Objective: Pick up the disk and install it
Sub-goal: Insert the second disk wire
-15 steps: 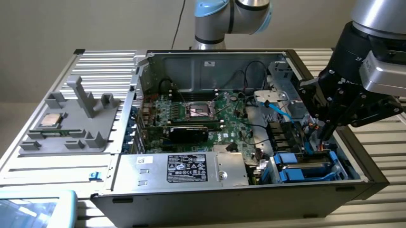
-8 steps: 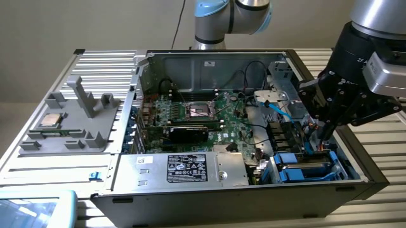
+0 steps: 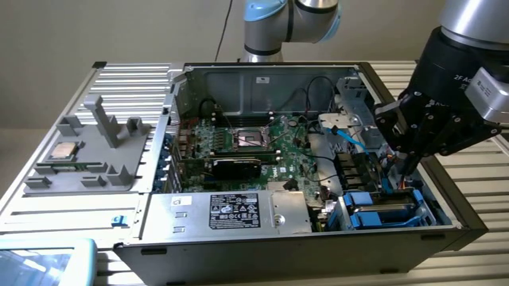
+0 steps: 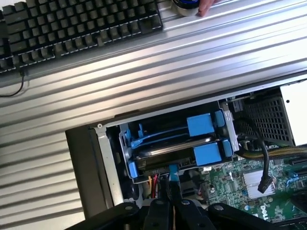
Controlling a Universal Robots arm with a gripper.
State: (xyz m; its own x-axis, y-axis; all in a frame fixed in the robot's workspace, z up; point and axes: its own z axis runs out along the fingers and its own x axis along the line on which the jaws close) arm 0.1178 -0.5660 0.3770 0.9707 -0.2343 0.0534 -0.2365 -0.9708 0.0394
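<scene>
The disk [image 4: 165, 149] lies in the lower slot of the drive cage inside the open computer case [image 3: 263, 247]. Its silver-grey face shows between bright blue carrier tabs [image 4: 207, 153]. In the exterior view the disk [image 3: 391, 207] sits in the case's front right corner. My gripper [image 3: 404, 170] hangs just above that cage. Its dark fingers [image 4: 163, 206] are shut together, with the tips at a small blue piece [image 4: 172, 175] on the cage's near edge. That piece is not pinched; whether it is touched is unclear.
A second blue carrier [image 4: 199, 124] sits in the slot beside the disk. The motherboard [image 3: 254, 143], a loose blue cable [image 3: 350, 140] and a silver box with black label [image 3: 238, 211] fill the case. A grey fixture [image 3: 87, 161] holds a chip. A keyboard [image 4: 76, 28] and a hand [image 4: 207, 5] lie beyond.
</scene>
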